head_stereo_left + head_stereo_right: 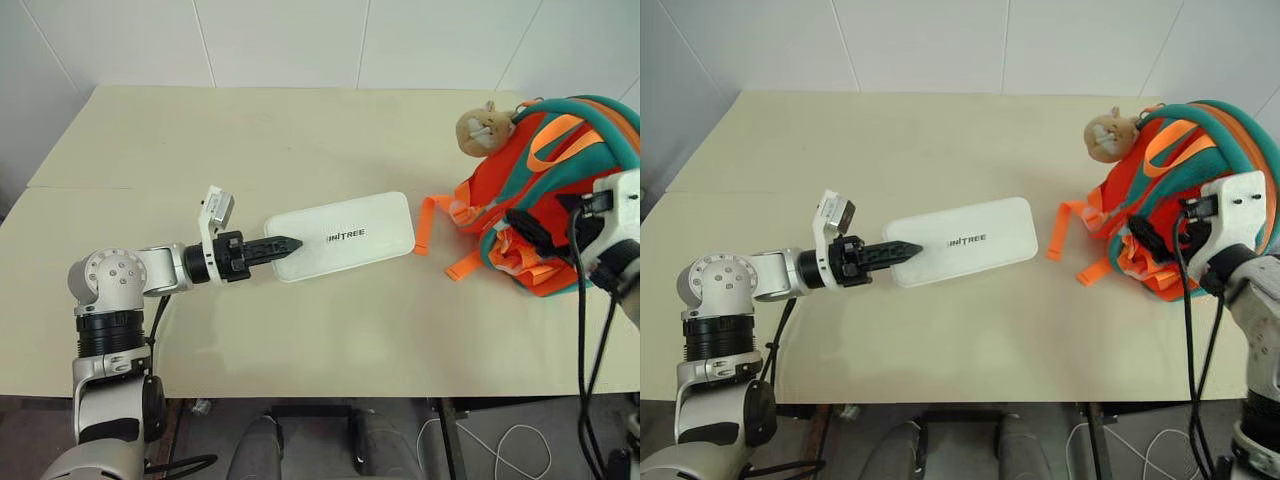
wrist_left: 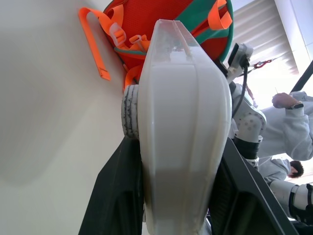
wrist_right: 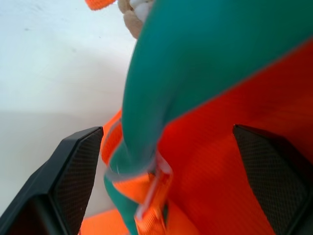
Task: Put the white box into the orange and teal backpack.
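Head views: the left tool (image 1: 285,244) pinches one end of the white box (image 1: 345,237), a flat rounded case reaching from it over the bench (image 1: 300,140) toward the orange and teal backpack (image 1: 540,190); so short a hold could let it sag.

Left wrist view: the box hides the opening, risking a snag on straps.

Right wrist view: the right tool (image 3: 166,176), spread wide, straddles backpack fabric and could miss it.

A pale cream table (image 1: 300,340) takes up most of the scene, its matte top crossed by a thin seam running in from its left edge. Behind its far edge rises a wall of large white tiles (image 1: 280,40) with fine grey joints. Below the near edge lies a dark floor (image 1: 500,440) with a loose white cable (image 1: 515,445) coiled near a black table leg (image 1: 447,440). In the left wrist view, bright daylight comes through slatted blinds (image 2: 264,29).
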Robot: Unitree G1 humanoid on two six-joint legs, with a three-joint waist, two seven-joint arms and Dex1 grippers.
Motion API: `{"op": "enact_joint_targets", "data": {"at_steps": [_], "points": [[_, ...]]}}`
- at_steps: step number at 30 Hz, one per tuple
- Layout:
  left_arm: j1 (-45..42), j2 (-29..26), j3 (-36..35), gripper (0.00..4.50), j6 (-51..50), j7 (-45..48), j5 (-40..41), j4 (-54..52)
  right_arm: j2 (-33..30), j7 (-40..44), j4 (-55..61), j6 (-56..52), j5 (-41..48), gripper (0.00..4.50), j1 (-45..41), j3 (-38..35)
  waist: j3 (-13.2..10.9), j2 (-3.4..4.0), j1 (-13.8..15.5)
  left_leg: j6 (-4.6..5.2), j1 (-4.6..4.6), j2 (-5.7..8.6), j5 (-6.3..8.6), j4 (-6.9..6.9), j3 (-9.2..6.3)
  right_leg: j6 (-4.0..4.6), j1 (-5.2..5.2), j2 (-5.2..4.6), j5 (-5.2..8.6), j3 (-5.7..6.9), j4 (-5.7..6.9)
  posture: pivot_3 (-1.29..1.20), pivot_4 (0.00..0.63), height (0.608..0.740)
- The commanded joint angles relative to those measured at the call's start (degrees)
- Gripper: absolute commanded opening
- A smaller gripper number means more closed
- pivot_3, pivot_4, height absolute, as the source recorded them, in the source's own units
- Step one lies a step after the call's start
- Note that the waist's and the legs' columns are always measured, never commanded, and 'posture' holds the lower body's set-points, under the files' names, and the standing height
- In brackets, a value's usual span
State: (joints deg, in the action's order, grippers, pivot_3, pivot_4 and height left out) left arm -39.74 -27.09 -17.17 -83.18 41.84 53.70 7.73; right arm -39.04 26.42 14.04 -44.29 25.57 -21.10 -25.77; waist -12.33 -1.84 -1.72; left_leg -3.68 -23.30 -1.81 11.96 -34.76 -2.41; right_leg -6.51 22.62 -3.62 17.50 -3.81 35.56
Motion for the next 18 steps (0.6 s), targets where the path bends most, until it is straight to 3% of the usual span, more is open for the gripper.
{"op": "enact_joint_targets", "data": {"at_steps": [1,4,7,18], "points": [[-0.5,0.4,-1.6,1.27,1.0,-0.5,1.6,-1.3,2.5,-3.0,-3.5,4.1,-1.3,4.50,-5.0,1.8,0.0,0.02,0.0,0.00,0.00,0.00,0.00,0.04,0.01,-0.24,0.01,0.00,-0.13,0.00,0.00,0.00,0.150,0.740],[0.2,0.6,-2.5,1.27,1.0,-1.4,2.0,-1.9,4.9,-5.6,-8.9,6.2,-3.1,4.50,-10.0,3.9,0.0,0.04,0.0,-0.02,-0.01,0.00,-0.01,0.18,0.00,-0.70,0.08,0.00,-0.38,0.00,0.00,0.00,0.150,0.740],[0.9,1.0,-3.8,1.27,1.2,-2.7,2.3,-2.8,7.1,-8.6,-14.6,8.1,-4.6,3.88,-15.7,5.0,0.0,0.04,0.0,-0.03,-0.01,0.00,-0.01,0.32,0.01,-0.70,0.13,-0.01,-0.38,0.00,-0.01,0.00,0.150,0.740],[0.8,-3.9,-9.7,1.27,6.7,-6.0,0.2,-0.5,8.8,-4.0,-14.7,7.8,-1.8,0.07,-23.0,10.0,0.0,0.05,-0.2,-0.07,-0.01,0.00,-0.04,0.61,0.03,-0.72,0.26,0.01,-0.34,0.01,-0.04,0.00,0.150,0.740]]}}
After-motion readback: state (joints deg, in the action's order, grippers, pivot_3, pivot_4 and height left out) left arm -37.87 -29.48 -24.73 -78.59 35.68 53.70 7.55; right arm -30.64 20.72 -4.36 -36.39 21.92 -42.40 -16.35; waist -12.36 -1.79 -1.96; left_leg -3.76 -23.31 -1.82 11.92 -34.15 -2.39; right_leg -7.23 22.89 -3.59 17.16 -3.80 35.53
